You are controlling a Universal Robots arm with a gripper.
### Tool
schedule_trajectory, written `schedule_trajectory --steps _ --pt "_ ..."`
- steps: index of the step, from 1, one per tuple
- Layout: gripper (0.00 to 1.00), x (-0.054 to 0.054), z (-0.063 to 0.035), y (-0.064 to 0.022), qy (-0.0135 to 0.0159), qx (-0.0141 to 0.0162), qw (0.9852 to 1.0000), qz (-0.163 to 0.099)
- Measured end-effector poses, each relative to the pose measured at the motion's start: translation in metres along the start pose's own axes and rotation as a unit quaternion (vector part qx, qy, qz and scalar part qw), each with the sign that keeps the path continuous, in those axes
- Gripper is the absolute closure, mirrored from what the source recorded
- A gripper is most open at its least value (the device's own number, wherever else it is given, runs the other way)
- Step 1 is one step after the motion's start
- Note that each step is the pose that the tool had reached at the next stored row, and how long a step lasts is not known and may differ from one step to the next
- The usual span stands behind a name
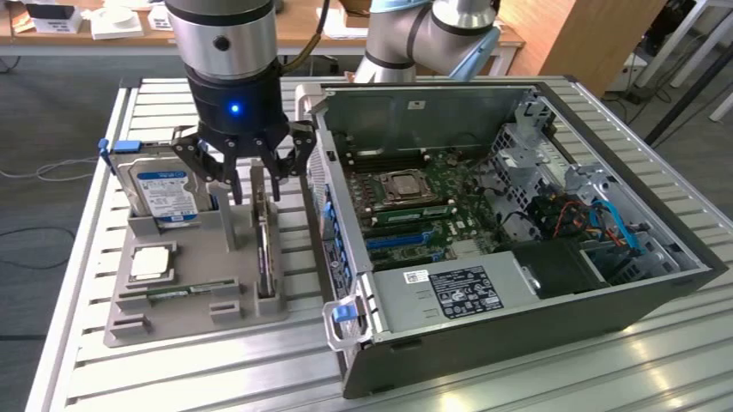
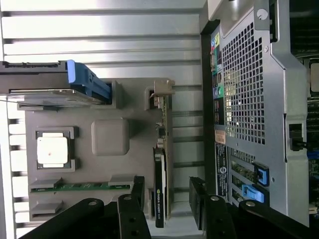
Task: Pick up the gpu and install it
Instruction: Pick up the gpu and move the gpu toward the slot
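The gpu (image 1: 266,245) stands on its edge in a slot of the grey holder tray (image 1: 172,322), next to the open computer case (image 1: 504,223). It is a thin dark card with a black cooler face and a silver bracket end. My gripper (image 1: 254,176) hangs open just above the card's far end. In the wrist view the gpu (image 2: 164,149) runs between my two black fingers (image 2: 137,199), which stand on either side of it without touching. The gripper (image 2: 167,204) holds nothing.
The tray also carries a silver hard drive (image 1: 160,189) standing upright, a processor (image 1: 151,262) and a green memory stick (image 1: 172,294). The case lies open with its motherboard (image 1: 424,206) facing up. Its perforated back panel (image 2: 254,99) stands close beside the card.
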State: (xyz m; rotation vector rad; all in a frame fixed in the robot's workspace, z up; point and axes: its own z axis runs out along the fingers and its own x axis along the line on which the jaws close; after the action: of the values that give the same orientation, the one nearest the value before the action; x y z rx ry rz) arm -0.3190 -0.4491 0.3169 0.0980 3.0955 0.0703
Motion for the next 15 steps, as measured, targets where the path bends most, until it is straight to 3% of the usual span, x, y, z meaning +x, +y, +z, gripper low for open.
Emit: schedule_trajectory --steps 15 --pt "0.51 0.001 0.0238 -0.0019 -0.0014 0.0000 1.0000 0.000"
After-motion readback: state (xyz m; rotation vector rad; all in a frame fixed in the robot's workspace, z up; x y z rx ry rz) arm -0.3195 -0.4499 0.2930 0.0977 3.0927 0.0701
